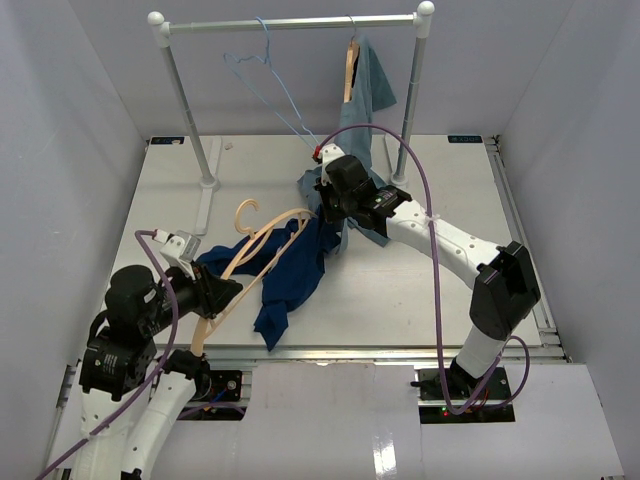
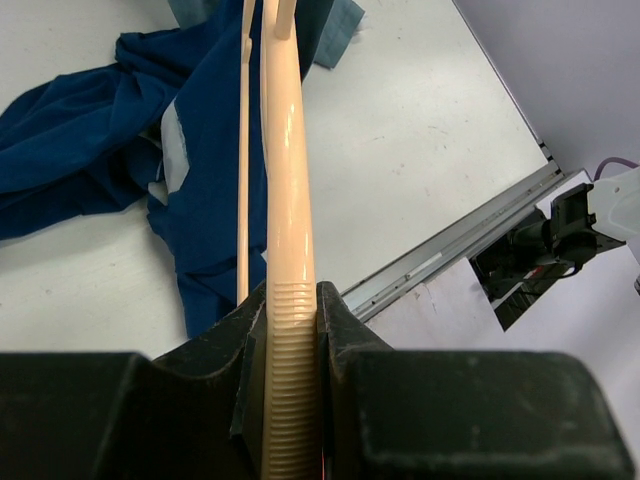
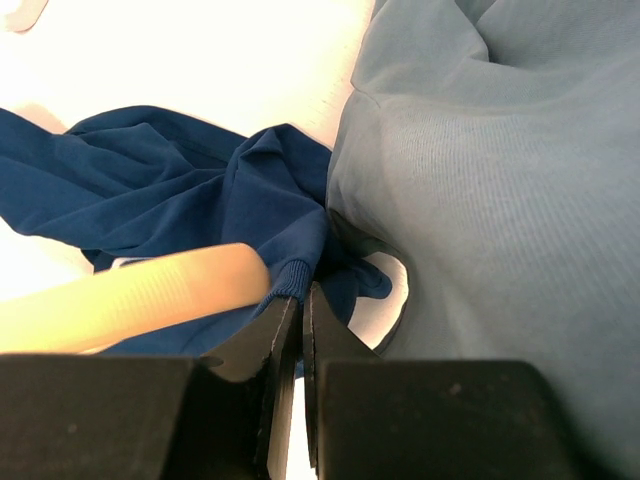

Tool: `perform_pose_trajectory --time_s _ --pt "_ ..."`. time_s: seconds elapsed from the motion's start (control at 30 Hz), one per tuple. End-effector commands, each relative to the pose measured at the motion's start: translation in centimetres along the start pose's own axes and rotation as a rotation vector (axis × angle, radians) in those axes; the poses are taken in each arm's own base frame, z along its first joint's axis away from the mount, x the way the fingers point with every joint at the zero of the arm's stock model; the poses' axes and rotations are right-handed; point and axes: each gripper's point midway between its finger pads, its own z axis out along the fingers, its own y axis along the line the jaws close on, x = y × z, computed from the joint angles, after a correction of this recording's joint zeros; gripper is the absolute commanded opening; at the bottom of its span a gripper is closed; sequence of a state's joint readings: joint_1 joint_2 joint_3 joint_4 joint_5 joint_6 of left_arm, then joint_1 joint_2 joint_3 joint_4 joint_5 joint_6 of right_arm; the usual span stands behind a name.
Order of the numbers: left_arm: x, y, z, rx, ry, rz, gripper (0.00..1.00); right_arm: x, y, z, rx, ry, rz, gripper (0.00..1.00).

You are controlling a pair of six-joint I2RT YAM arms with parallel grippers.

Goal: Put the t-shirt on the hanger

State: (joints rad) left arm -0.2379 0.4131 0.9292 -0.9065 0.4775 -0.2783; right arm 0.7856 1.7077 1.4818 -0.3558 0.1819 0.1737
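Both arms held the t-shirt and hanger.
Only the wrist views showed how: left gripper clamped on the hanger's ribbed end, right gripper pinched shut on the t-shirt's edge.

Overhead rear view, close wrist views, sharing t-shirt, hanger

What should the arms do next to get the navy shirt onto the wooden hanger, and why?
Probably the right gripper should draw the t-shirt a little further along the hanger. It looks pinched on the shirt's ribbed edge right beside the hanger's arm, while the left gripper clamps the hanger's ribbed end. Most of the cloth lies bunched on the table.
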Motion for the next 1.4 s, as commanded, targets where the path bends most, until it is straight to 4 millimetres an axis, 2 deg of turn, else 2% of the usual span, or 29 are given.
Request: perform_pose_trajectory --time_s 0.0,0.33,0.67,1.07,1.2,1.37 --pt "-0.5 -1.3 0.3 0.082 -0.014 0.009 0.0 -3.0 -0.2 -1.2 -0.007 -0.096 0.021 0.08" --pt "-1.7 -3.6 -2.1 0.131 -0.065 0.013 0.0 -2.8 -0.7 -1.1 -0.003 -0.09 0.028 0.08" --pt "-1.4 -3.2 -2.2 0.111 -0.072 0.015 0.0 -2.8 -1.2 -1.1 0.001 -0.089 0.034 0.08" --pt "-1.3 -1.2 0.4 0.076 -0.081 0.016 0.0 -3.0 -0.7 -1.6 -0.035 -0.1 0.044 0.08" --pt "-1.9 -0.6 0.3 0.039 -0.112 0.021 0.0 -2.6 -0.7 -1.6 -0.034 -0.099 0.041 0.08" --pt "-2.4 -1.0 -0.4 0.039 -0.139 0.034 0.0 -2.3 -1.0 -1.6 -0.022 -0.093 0.034 0.08"
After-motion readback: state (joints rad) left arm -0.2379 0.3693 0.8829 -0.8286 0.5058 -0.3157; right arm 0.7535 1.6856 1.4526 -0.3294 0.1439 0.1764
